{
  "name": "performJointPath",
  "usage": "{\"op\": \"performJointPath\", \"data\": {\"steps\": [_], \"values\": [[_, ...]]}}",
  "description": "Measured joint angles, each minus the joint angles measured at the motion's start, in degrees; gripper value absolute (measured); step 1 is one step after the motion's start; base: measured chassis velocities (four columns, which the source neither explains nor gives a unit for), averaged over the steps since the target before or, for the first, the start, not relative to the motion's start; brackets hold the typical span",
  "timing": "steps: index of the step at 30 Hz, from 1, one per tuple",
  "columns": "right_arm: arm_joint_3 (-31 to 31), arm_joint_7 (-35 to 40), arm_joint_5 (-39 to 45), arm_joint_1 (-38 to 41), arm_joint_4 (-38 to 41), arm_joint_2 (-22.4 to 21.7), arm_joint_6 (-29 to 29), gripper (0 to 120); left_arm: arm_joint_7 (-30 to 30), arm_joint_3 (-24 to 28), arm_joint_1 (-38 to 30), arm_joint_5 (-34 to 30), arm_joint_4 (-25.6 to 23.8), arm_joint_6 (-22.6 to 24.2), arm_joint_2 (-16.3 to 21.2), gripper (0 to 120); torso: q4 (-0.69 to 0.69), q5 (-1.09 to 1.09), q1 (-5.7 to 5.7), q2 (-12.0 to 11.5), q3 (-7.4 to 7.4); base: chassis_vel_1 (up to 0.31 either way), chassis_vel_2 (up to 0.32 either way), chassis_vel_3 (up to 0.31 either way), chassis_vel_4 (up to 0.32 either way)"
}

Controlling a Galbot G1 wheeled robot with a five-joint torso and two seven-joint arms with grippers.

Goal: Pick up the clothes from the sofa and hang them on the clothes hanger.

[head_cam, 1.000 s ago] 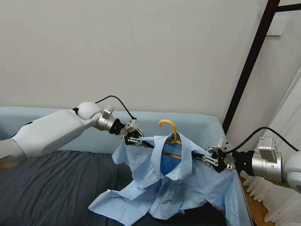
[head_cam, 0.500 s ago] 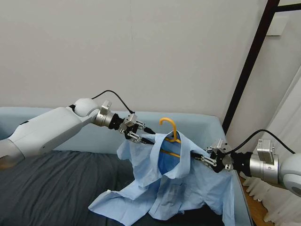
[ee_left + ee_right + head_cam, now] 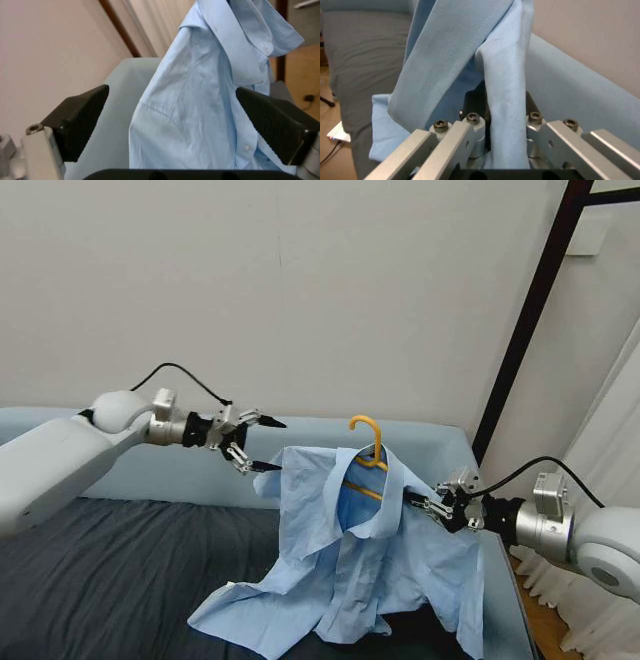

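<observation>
Blue shirt [image 3: 335, 555] sits draped on yellow hanger [image 3: 366, 430], raised over sofa [image 3: 90, 580], hem trailing on the seat. Right gripper [image 3: 425, 505] pinches one shoulder, carrying it. Left gripper [image 3: 268, 444] gapes empty beside the other shoulder. Shirt judged on the hanger; lifting clear remains.

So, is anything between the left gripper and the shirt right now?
Nothing visible does. The left gripper is open and faces the shirt at its shoulder, with only air between them. The right gripper is shut on the shirt's other shoulder.
</observation>
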Motion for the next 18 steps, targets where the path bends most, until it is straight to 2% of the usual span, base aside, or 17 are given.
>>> {"op": "performJointPath", "data": {"steps": [1, 4, 7, 9, 11, 12, 13, 14, 15, 16, 17, 18], "values": [[0.0, 0.0, 0.0, 0.0, 0.0, 0.0, 0.0, 7, 0.0, 0.0, 0.0, 0.0, 0.0, 0.0, 0.0, 100, 0.00, 0.00, 0.00, 0.0, 0.00, 0.000, 0.000, 0.000, 0.000], [0.1, -0.5, -2.8, -0.6, -3.2, 4.8, 1.0, 7, -7.8, -2.3, 5.5, -0.7, -4.6, -2.4, 4.6, 100, -0.01, 0.03, 0.00, 0.0, 0.00, 0.000, 0.000, 0.000, 0.000], [-0.5, -0.6, -4.0, 0.1, -5.9, 7.7, 1.6, 7, -14.0, -3.3, 9.5, -0.7, -8.7, -4.4, 7.5, 100, 0.00, 0.02, 0.00, 0.0, 0.00, 0.000, 0.000, 0.000, 0.000], [-0.6, -0.7, -4.1, 0.3, -6.3, 8.0, 1.6, 7, -15.3, -3.4, 10.1, -0.7, -9.3, -4.7, 7.8, 100, 0.00, 0.03, 0.00, 0.0, 0.00, 0.000, 0.000, 0.000, 0.000], [-1.0, -0.7, -4.3, 1.2, -7.9, 9.4, 1.7, 7, -20.2, -3.8, 12.5, -0.6, -11.7, -5.4, 8.5, 100, 0.01, 0.03, 0.00, 0.0, 0.00, 0.000, 0.000, 0.000, 0.000], [-1.2, -0.1, -3.7, 2.4, -9.9, 10.9, 1.6, 7, -28.6, -4.5, 16.0, -0.4, -15.1, -5.7, 8.3, 100, -0.02, 0.04, 0.00, 0.0, 0.00, 0.000, 0.000, 0.000, 0.000], [-1.2, -0.1, -3.7, 2.4, -9.9, 10.9, 1.6, 7, -28.6, -4.5, 16.0, -0.4, -15.1, -5.7, 8.3, 100, -0.02, 0.04, 0.00, 0.0, 0.00, 0.000, 0.000, 0.000, 0.000], [-1.6, 0.6, -2.8, 3.6, -11.3, 11.4, 1.1, 7, -35.4, -5.3, 19.2, 0.0, -18.1, -5.7, 8.2, 100, -0.05, 0.04, 0.00, 0.0, 0.00, 0.000, 0.000, 0.000, 0.000], [-1.8, 0.9, -2.3, 4.1, -11.7, 11.5, 0.8, 7, -37.5, -5.8, 20.4, 0.2, -19.0, -5.6, 8.1, 100, -0.05, 0.04, 0.00, 0.0, 0.00, 0.000, 0.000, 0.000, 0.000], [-2.7, 2.3, 0.5, 6.2, -12.9, 11.7, -0.8, 7, -45.0, -8.4, 25.7, 1.0, -22.5, -4.9, 7.1, 100, -0.03, 0.06, 0.00, 0.0, 0.01, 0.000, 0.000, 0.000, 0.000], [-2.7, 2.3, 0.5, 6.2, -12.9, 11.7, -0.8, 7, -45.0, -8.4, 25.7, 1.0, -22.5, -4.9, 7.1, 100, -0.03, 0.06, 0.00, 0.0, 0.01, 0.000, 0.000, 0.000, 0.000], [-3.1, 3.2, 2.1, 7.5, -13.1, 11.4, -2.0, 7, -49.4, -9.3, 28.1, 2.1, -24.3, -4.5, 6.2, 100, 0.02, 0.04, 0.00, 0.0, 0.01, 0.000, 0.000, 0.000, 0.000]]}}
